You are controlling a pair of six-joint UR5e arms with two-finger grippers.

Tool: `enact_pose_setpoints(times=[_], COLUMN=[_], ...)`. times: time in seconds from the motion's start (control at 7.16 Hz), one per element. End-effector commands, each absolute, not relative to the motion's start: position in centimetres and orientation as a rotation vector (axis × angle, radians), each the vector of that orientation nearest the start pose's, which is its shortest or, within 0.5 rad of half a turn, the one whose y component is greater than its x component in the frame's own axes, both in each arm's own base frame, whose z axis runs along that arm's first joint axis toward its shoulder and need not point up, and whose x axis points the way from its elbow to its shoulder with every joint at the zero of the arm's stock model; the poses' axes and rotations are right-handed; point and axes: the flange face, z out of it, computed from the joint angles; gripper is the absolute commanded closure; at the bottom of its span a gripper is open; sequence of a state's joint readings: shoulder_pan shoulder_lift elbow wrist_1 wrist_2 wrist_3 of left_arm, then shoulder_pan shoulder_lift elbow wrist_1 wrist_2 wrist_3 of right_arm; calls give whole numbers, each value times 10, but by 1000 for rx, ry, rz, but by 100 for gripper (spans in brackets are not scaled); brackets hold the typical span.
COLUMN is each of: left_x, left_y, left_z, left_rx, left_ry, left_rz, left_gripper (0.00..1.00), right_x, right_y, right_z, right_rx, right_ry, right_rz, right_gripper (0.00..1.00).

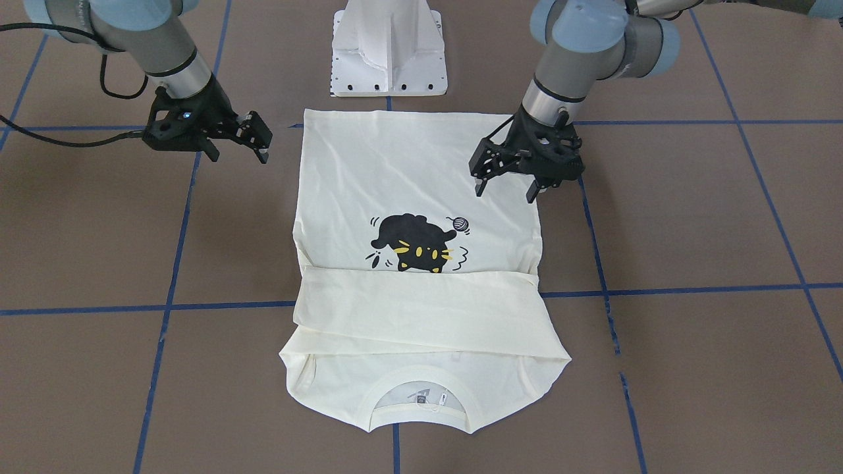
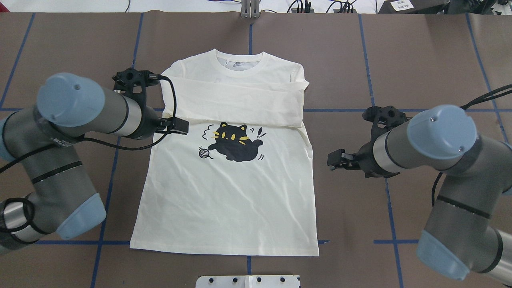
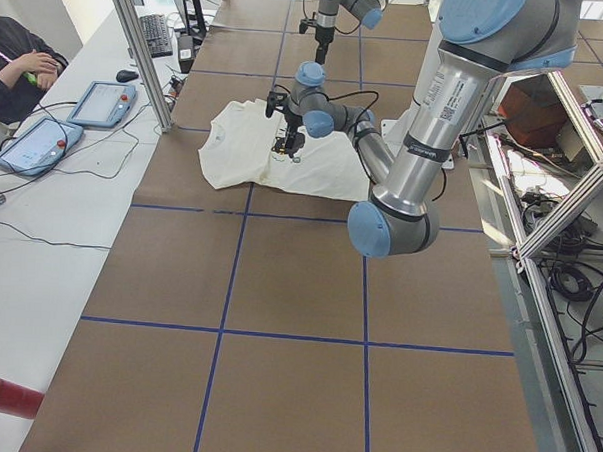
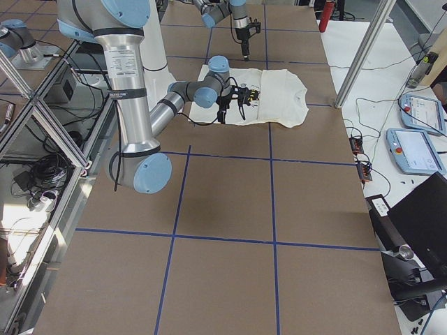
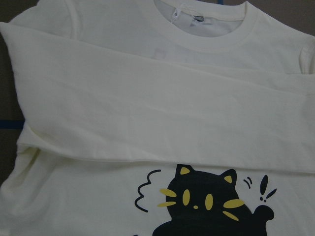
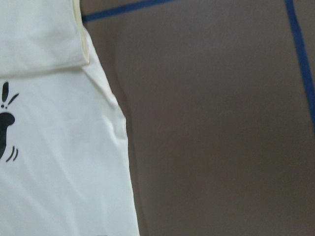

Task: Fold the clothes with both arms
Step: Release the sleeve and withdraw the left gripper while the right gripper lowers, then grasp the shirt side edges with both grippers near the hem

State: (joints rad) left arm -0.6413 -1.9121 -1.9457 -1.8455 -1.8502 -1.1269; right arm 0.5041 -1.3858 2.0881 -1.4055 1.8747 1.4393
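The cream T-shirt [image 1: 408, 171] lies flat on the brown table, cat print [image 1: 415, 243] up, collar away from the robot. Both sleeves are folded across the chest [image 2: 236, 102]. My left gripper [image 1: 504, 191] is open and empty. It hovers well above the shirt's side edge on the robot's left, beside the print; in the overhead view it [image 2: 178, 125] sits at the sleeve fold. My right gripper [image 1: 238, 157] is open and empty, above bare table a little off the shirt's other side edge [image 2: 334, 160]. The wrist views show only the shirt [image 5: 147, 113] [image 6: 59, 162] and the taped table, no fingers.
The white pedestal base [image 1: 388, 46] stands just behind the shirt's hem. Blue tape lines [image 1: 224, 306] grid the brown table. A black cable [image 2: 170, 100] loops off the left wrist over the shirt. An operator [image 3: 18, 69] and pendants [image 3: 102, 102] sit at a side bench.
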Motion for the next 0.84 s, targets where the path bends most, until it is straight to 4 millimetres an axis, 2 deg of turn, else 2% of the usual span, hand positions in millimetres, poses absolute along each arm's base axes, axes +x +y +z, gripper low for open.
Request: enact_pose_setpoints(times=[0.0, 0.14, 0.28, 0.42, 0.7], left_x=[367, 367, 367, 367, 368], left_y=[-408, -408, -408, -408, -409], left_z=[295, 298, 298, 298, 300], left_rx=[295, 291, 290, 290, 289], left_ry=[948, 943, 942, 942, 939], left_rz=[-14, -15, -15, -15, -16], left_gripper=[0, 0, 0, 0, 0], right_x=[-461, -477, -488, -500, -515], right_y=[-260, -234, -215, -198, -182], right_z=[308, 312, 312, 321, 335], right_rx=[21, 14, -6, -25, -42], right_ry=[-891, -879, -877, -857, -823], right_rz=[255, 234, 235, 208, 181], right_gripper=[0, 0, 0, 0, 0])
